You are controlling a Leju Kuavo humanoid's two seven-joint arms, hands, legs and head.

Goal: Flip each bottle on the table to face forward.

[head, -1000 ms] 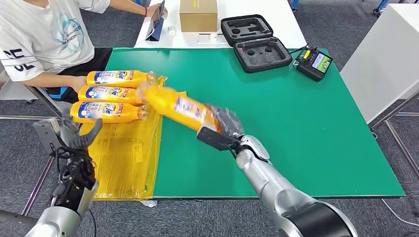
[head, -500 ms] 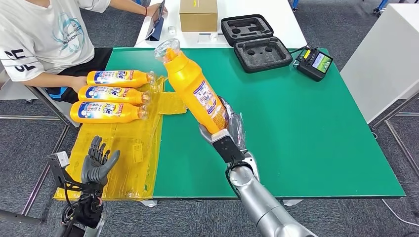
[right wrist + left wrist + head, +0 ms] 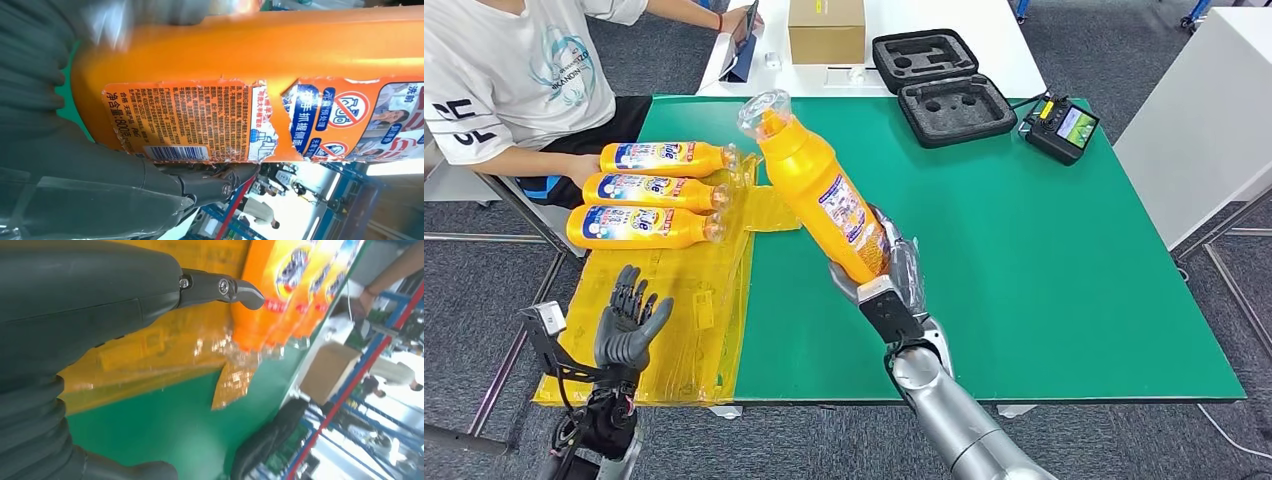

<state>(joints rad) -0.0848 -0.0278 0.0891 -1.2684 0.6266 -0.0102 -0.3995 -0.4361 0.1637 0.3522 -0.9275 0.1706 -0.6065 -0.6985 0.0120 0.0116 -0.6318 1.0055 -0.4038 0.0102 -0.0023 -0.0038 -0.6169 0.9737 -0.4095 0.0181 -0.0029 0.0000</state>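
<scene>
**Orange bottle lifted over green mat**

Right hand (image 3: 882,282): grips the base of one orange bottle (image 3: 819,190), raised above the green mat (image 3: 1044,260), cap tilted toward 11 o'clock.
Left hand (image 3: 629,322): fingers spread, holding nothing, over the yellow sheet (image 3: 686,320).
Three bottles (image 3: 646,192): lying side by side at 10 o'clock, labels up.

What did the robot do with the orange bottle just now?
The right robot hand swung the held bottle up from nearly lying flat to a slant, cap away from the robot. The left robot hand shifted, fingers spread. The three bottles on the yellow sheet stayed put.
</scene>
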